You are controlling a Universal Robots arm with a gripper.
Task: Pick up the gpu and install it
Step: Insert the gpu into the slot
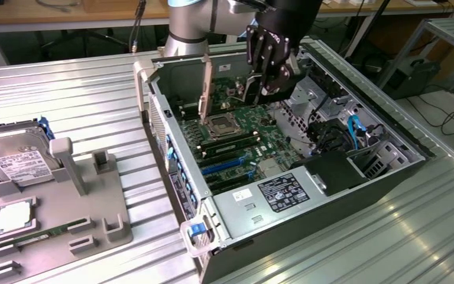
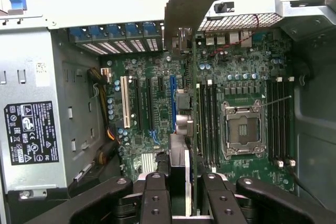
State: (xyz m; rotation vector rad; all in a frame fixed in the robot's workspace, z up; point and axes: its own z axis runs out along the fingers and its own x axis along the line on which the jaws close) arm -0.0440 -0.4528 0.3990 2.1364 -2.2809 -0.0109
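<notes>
arm [image 1: 186, 26]: thick silver-grey round joint, pale blue ring at its top | wrist casing [image 1: 290, 18]: plain black | gripper [image 1: 269, 86]: black, blocky, small white marking on its side | fingers [image 2: 155, 203]: matte black flat links, round screw heads along each, rounded black knuckles outside them

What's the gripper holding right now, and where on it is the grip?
The gripper holds the graphics card above the motherboard, pinched between its fingers at the end opposite the metal bracket.
</notes>
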